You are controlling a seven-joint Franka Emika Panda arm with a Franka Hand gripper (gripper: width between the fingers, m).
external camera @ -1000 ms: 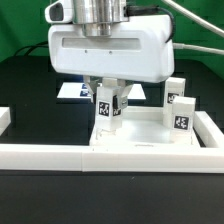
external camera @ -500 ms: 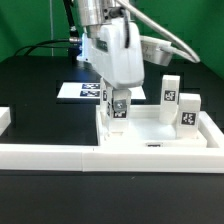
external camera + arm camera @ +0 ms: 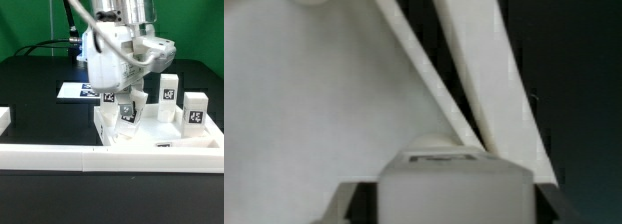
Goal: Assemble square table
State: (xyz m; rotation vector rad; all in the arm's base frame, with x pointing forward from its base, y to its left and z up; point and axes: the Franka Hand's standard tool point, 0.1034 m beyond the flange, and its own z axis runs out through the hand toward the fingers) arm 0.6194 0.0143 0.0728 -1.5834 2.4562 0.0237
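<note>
Toward the middle of the black table, just behind the white border wall [image 3: 60, 153] that runs along its front edge, I am watching the gripper [image 3: 127, 108] working a tagged leg [image 3: 128, 112] down at the tabletop [image 3: 150, 135]. The fingers are hanging closed around that leg as far as I can judge, with its tag showing between them, and the wrist is sitting rotated and tilted rather than square. In the wrist view the leg [image 3: 450, 185] is filling the foreground, with the tabletop's raised rim [image 3: 473, 70] running slantwise behind it.

My worry is the seating. I am reading this as the leg going into a corner socket, and with the wrist skewed the leg could be entering off-axis, so it may bind or cross-thread, or the whole tabletop may be dragged round if I keep turning. The socket itself is hidden under the hand, so I cannot confirm alignment.

Room is tight. Two more legs [image 3: 169, 98] [image 3: 194, 111] are standing upright along the side of the tabletop toward the exterior view's right, near the hand's body, and a wide swing could knock them. The marker board [image 3: 80, 92] is lying behind, toward the table's back edge, with open black surface on the exterior view's left for retreating.
</note>
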